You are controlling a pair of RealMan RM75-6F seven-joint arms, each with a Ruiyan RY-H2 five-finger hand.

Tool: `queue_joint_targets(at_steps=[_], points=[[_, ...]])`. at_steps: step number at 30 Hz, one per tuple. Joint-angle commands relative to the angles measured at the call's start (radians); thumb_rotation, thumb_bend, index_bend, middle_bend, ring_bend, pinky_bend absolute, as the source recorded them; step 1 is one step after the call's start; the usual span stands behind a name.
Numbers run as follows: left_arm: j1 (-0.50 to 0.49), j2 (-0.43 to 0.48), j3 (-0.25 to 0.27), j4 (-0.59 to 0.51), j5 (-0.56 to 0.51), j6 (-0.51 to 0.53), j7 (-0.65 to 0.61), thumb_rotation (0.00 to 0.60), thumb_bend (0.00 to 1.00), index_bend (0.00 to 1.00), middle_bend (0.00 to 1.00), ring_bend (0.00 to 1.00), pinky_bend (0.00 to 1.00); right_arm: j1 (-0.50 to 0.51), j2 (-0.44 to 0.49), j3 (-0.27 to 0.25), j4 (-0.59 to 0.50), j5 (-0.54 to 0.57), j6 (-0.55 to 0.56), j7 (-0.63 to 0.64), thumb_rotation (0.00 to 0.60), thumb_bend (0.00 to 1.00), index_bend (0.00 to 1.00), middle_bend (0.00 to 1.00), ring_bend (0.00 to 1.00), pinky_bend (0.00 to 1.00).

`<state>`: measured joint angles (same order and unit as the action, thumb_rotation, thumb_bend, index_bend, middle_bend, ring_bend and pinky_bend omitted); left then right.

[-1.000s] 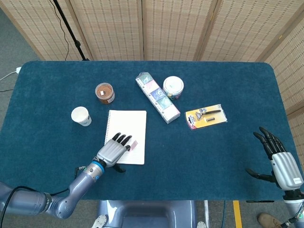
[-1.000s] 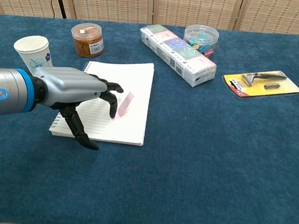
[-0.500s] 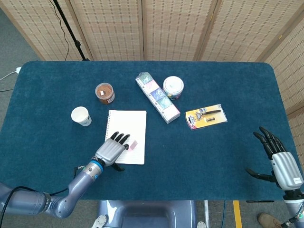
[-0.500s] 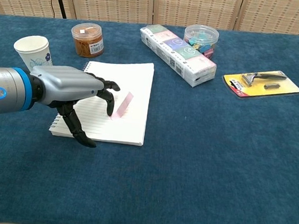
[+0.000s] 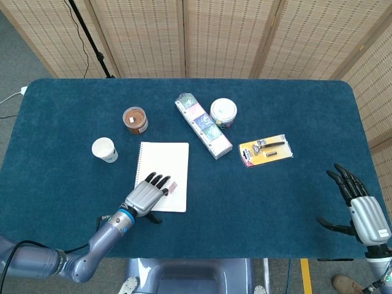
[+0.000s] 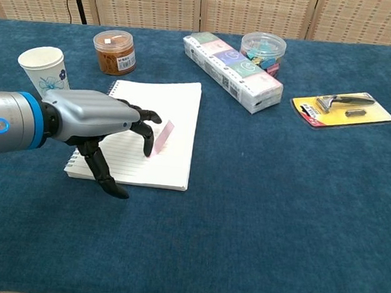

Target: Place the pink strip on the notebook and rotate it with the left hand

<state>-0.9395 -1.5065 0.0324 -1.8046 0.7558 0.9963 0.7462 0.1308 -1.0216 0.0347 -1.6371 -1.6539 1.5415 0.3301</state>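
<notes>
The left robot hand point(image 6: 94, 119) hovers over the notebook point(image 6: 174, 120), fingers spread, fingertips point(image 6: 147, 149) at the pink strip point(image 6: 163, 135) lying on the page, grasping nothing; the right robot hand point(image 5: 361, 211) rests released, far off

I see the strip point(image 6: 162, 135) lying on the notebook point(image 6: 175, 110), my left hand point(image 6: 97, 120) over the notebook's left part. Behind stand cup point(image 6: 44, 67) and jar point(image 6: 114, 51); box point(image 6: 231, 62), tub point(image 6: 263, 49) and razor pack point(image 6: 342, 107) lie to the right.
</notes>
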Motion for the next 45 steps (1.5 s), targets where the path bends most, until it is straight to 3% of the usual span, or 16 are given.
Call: queue_joint_targets(at_steps=[1,21,45], points=[[-0.002,-0.008,0.002,0.004,-0.005,-0.001,0.006,0.372,0.0,0.32,0.0,0.0,0.0,0.0,0.001,0.0,0.0,0.0,0.001,0.002,0.6,0.0,0.08,0.0,0.0,0.1],[0.01,0.029,-0.002,0.011,-0.001,-0.018,-0.034,0.373,0.0,0.32,0.0,0.0,0.0,-0.001,0.002,0.0,-0.004,-0.003,0.003,-0.001,0.6,0.0,0.08,0.0,0.0,0.1],[0.002,0.009,0.002,-0.023,0.022,-0.004,-0.014,0.37,0.0,0.32,0.0,0.0,0.0,-0.003,0.003,0.0,-0.003,-0.003,0.005,0.002,0.6,0.0,0.08,0.0,0.0,0.1]])
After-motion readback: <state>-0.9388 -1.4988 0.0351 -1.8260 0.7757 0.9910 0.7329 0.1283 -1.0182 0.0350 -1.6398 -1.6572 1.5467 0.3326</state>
